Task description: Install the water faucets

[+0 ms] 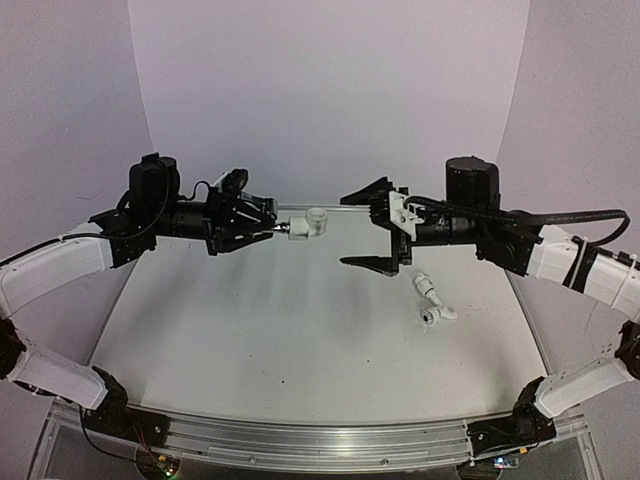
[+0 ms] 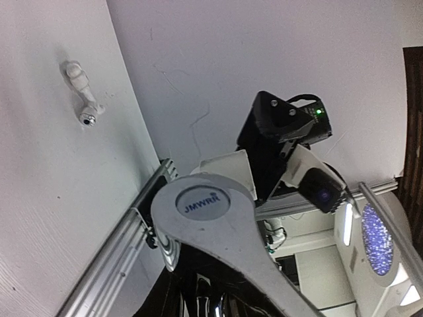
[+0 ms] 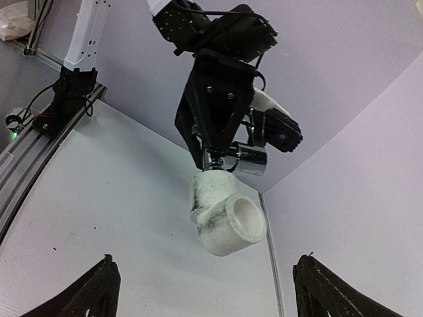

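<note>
Left gripper (image 1: 272, 228) clamping faucet (image 1: 312, 222), right gripper (image 1: 343, 230) agape, JMWRR logo (image 2: 201, 202) left-wrist only

- "JMWRR", in dark blue letters with a tiny mark at its upper right, stands on the round grey badge (image 2: 201, 203) at the broad end of the silver-grey faucet handle (image 2: 228, 247).

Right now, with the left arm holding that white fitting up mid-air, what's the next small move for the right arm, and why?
Probably ease the right gripper forward around the white fitting. Its jaws stand wide open, facing the fitting but short of it, while the left gripper is shut on the metal stub behind it.
</note>
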You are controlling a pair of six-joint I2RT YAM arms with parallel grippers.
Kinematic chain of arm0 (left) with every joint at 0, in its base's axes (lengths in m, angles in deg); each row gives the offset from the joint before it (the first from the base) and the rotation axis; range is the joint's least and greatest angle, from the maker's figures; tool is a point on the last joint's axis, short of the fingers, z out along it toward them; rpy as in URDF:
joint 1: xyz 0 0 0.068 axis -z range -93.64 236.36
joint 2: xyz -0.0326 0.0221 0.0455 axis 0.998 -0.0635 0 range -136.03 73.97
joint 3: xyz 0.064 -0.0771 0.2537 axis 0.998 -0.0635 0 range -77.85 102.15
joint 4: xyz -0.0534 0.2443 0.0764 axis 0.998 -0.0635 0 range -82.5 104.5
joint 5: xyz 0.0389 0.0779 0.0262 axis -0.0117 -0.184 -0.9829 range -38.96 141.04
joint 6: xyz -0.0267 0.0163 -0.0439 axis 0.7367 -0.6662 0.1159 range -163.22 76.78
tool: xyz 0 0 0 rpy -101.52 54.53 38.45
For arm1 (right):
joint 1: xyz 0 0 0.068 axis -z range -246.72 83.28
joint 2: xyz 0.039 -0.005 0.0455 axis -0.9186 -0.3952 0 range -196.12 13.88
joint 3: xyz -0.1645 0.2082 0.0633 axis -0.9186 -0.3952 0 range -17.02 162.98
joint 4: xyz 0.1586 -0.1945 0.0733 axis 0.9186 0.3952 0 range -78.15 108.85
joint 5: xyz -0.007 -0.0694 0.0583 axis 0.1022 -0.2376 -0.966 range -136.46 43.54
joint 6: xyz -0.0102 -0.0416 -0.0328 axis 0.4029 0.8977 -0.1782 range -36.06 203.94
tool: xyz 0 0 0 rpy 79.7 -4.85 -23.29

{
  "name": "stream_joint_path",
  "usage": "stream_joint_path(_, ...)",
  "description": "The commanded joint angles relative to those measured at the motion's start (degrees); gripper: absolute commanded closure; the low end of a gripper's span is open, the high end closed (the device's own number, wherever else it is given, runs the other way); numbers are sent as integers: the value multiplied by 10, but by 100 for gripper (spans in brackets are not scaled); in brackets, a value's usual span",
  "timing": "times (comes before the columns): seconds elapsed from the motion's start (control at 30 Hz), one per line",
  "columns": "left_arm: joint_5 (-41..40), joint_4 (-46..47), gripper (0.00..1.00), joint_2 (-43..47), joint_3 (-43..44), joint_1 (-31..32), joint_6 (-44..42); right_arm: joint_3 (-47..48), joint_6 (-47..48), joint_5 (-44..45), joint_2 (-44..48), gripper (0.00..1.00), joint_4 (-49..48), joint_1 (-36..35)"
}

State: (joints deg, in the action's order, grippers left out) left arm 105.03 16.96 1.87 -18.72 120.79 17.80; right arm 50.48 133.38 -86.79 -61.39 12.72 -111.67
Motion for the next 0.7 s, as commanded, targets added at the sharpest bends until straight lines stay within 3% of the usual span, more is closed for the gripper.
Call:
stream_joint_path(0.0, 70, 46, 100, -1, 59, -3, 85, 33, 25, -40, -39, 8, -30, -5)
stream_joint_path(0.07, 76, 46, 100, -6, 60, -4, 90, 41, 15, -53, -52, 10, -36, -10)
stream_joint_path(0.2, 74, 45, 100, -10, 51, -4, 102, 22, 44, 2, -56, 13, -71, -39)
stream_joint_path(0.43, 68, 46, 100, -13, 55, -4, 140, -14, 72, 116, -28, 5, -151, -46)
stream_joint_path(0.67, 72, 46, 100, -14, 56, -5, 169, -26, 131, 106, -5, 4, -166, -64)
